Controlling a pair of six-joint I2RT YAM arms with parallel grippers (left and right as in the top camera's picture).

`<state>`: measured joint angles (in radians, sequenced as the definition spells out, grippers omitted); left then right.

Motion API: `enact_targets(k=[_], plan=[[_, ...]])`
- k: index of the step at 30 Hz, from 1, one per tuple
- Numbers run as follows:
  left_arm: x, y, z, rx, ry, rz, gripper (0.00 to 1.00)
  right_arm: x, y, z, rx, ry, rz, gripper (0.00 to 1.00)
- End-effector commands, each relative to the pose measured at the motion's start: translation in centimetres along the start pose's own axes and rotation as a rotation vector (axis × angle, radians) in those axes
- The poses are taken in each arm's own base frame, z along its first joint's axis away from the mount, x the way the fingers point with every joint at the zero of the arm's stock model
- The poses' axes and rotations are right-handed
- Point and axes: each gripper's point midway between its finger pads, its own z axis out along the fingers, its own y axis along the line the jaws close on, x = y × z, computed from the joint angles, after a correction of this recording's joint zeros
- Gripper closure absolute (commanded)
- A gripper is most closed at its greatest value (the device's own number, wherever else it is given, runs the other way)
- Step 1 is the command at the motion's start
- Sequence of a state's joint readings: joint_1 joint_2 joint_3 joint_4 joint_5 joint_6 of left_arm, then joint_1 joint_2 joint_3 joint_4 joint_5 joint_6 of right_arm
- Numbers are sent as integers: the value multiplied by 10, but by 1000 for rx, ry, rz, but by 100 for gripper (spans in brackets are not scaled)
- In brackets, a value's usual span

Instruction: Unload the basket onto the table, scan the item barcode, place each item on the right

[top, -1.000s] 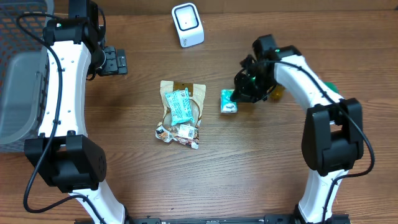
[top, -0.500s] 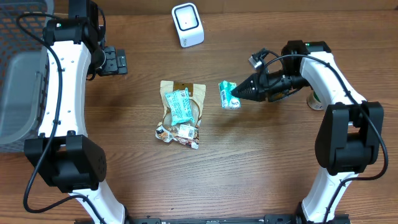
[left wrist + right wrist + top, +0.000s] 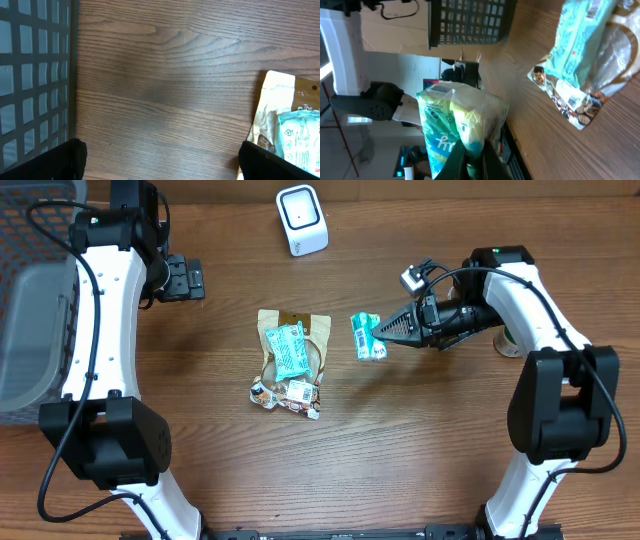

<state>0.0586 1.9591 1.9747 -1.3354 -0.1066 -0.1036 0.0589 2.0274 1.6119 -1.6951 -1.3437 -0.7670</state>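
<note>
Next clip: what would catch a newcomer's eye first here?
The right claw pinches a small mint-green plastic packet, right of centre above the brown wooden table. A pile of beige and teal snack packets lies mid-table, and a white boxy scanner stands at the far edge.

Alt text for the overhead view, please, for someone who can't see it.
The right gripper holds a green packet over the wooden table, beside a pile of snack packets. The white scanner stands at the far edge; the left gripper is open near the basket.
</note>
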Motion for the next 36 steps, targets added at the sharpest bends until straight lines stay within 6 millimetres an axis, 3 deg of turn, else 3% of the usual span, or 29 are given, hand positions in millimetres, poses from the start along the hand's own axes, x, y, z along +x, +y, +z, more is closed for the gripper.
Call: enact_targets(k=[1,8,13,18,36], plan=[[-4,-2,-5,-1,-21,15,0,-7,45,-7,-42,-69,-164,96],[-4,-2,-5,0,-21,15,0,-3,98,-14,-107,-134,-252,96],[-4,-2,-5,-1,-21,15,1,1,126,-18,-160,-162,-203,96],[-4,-2,-5,-1,-21,15,0,5,134,-18,-166,-155,-127,96],[-4,-2,-5,-1,-21,15,1,5,133,-18,-156,-152,-142,96]])
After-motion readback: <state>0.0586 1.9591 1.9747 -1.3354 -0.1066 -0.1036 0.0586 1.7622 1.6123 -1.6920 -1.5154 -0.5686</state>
